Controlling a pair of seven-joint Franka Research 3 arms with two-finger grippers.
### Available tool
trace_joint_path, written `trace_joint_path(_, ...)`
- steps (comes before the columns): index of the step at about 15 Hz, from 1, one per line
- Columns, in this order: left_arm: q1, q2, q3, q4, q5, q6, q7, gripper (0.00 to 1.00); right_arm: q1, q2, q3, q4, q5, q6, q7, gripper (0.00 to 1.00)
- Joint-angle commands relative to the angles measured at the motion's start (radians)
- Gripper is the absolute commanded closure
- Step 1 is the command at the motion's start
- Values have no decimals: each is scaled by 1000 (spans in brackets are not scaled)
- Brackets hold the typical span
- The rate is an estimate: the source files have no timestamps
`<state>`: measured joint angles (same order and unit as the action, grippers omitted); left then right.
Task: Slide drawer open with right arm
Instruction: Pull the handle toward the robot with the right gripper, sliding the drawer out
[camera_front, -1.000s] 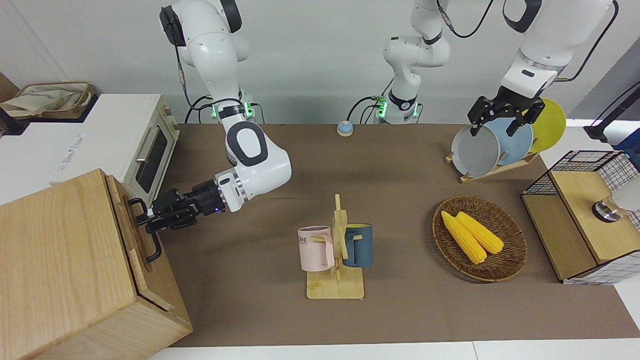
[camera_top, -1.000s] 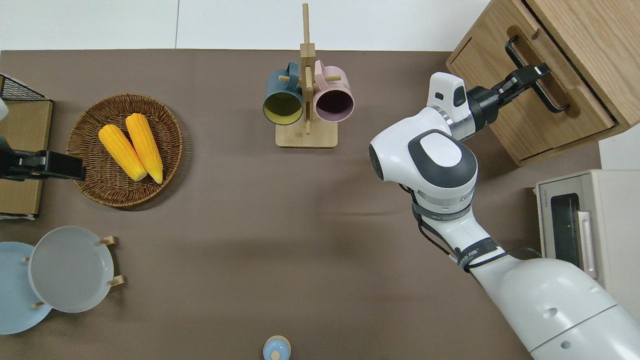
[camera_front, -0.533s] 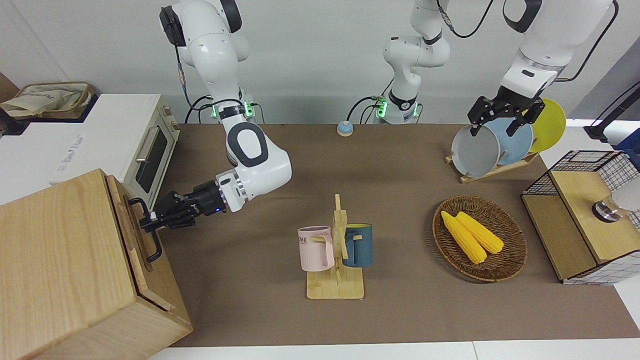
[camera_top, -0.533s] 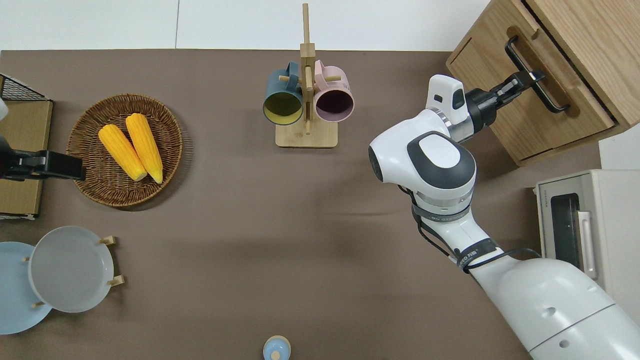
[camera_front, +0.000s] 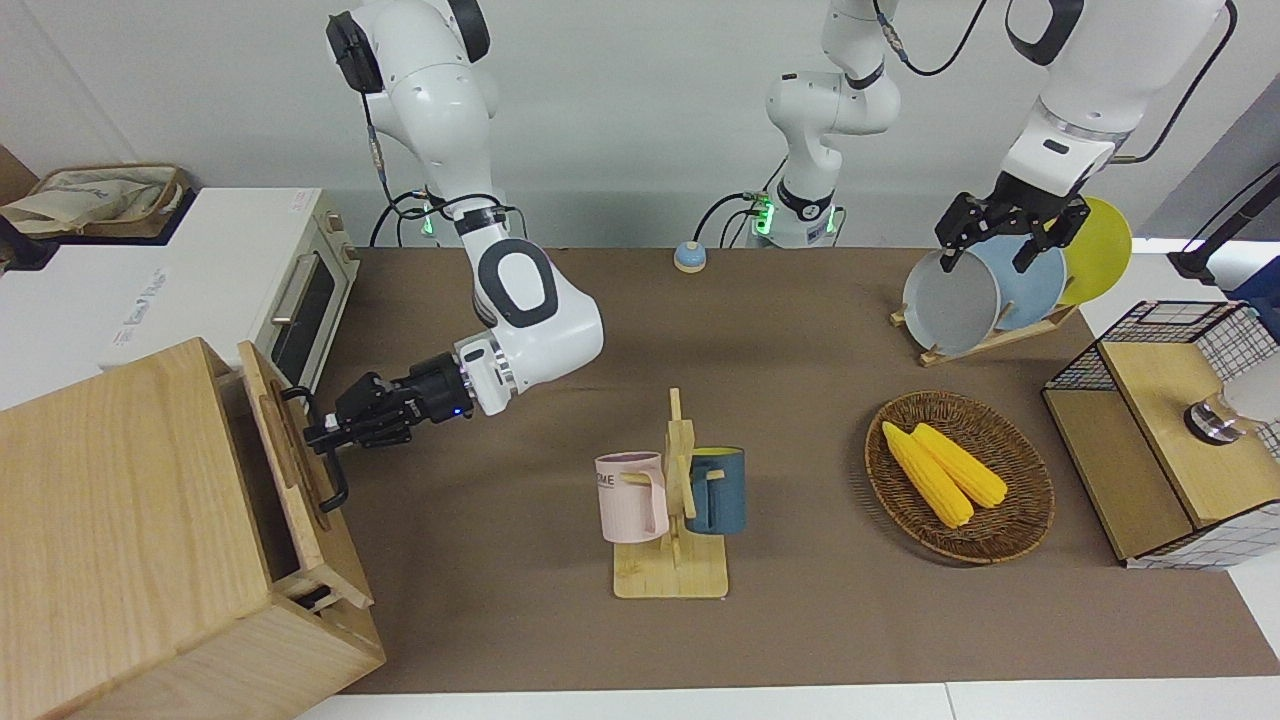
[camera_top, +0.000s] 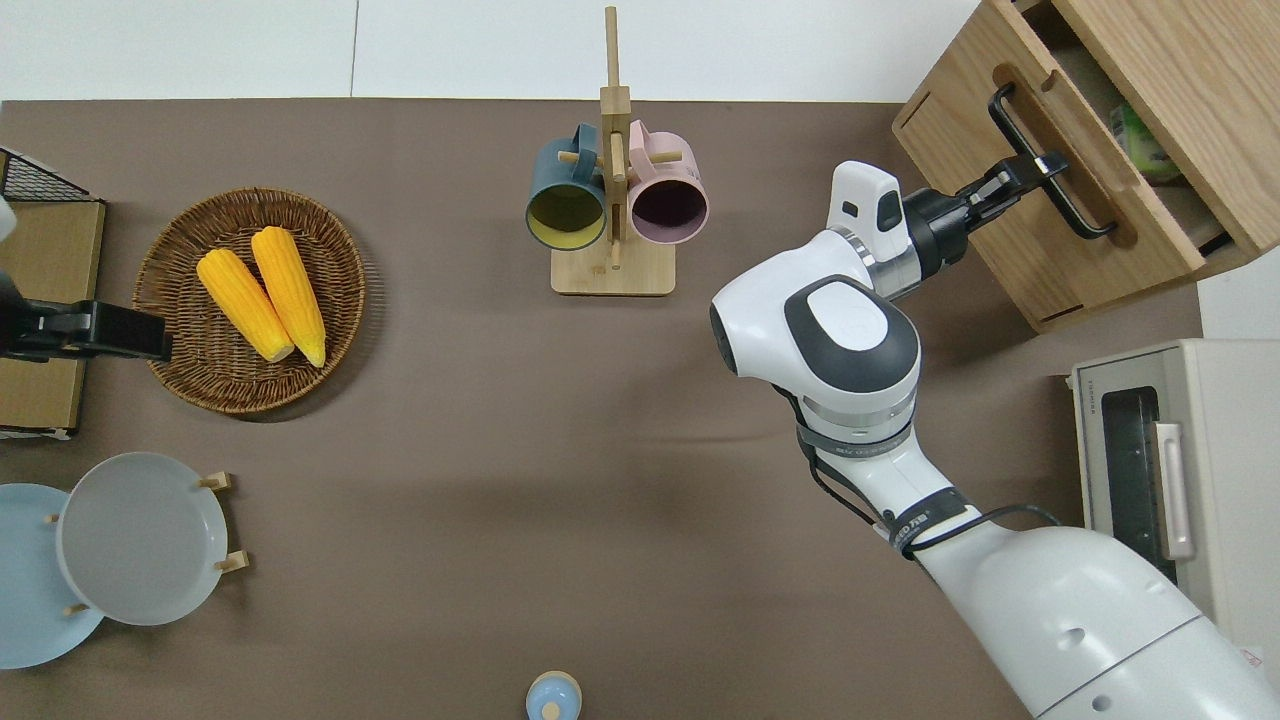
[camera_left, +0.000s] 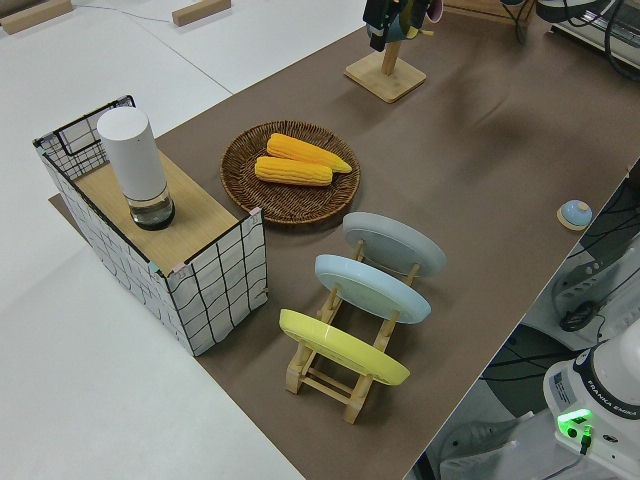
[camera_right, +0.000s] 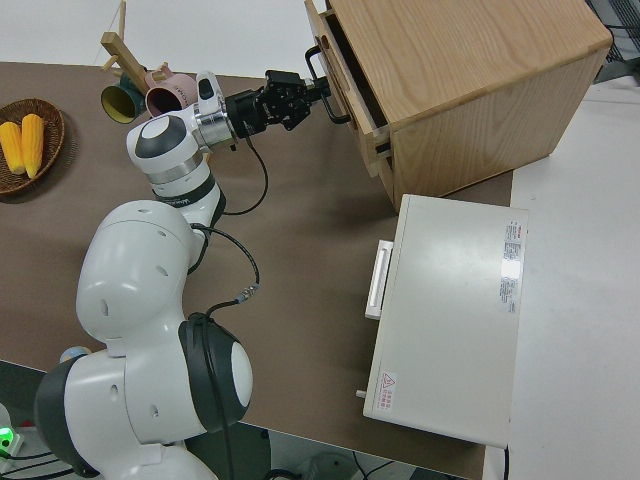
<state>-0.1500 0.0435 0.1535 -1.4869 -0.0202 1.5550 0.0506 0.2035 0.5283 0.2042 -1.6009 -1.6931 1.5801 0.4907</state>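
Two corn cobs (camera_front: 943, 471), three plates (camera_left: 368, 311).

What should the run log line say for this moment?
stage: pulling | right claw: shut on handle | drawer: partly open | left arm: parked
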Motion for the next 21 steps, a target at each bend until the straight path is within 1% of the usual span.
trace_joint_path(1,-17,13,17,20,12,0,8,5,40,-22,6,-21,24,-38,-18,996)
trace_joint_path(4,-17,13,17,20,12,0,8,2,82,-25,6,-19,55,-81,-18,990)
trace_joint_path(7,-17,13,17,20,11,0,8,5,125,-33,6,-19,81,-106,-26,982)
trace_joint_path(12,-17,13,17,20,12,0,8,2,198,-31,6,-16,87,-166,-46,984)
trace_joint_path(14,-17,13,17,20,12,0,8,5,218,-31,7,-16,87,-189,-52,982)
trace_joint_path(16,-17,13,17,20,11,0,8,2,246,-31,7,-8,119,-193,-57,982)
trace_joint_path(21,-17,13,17,20,12,0,8,5,292,-30,9,-5,125,-227,-57,982)
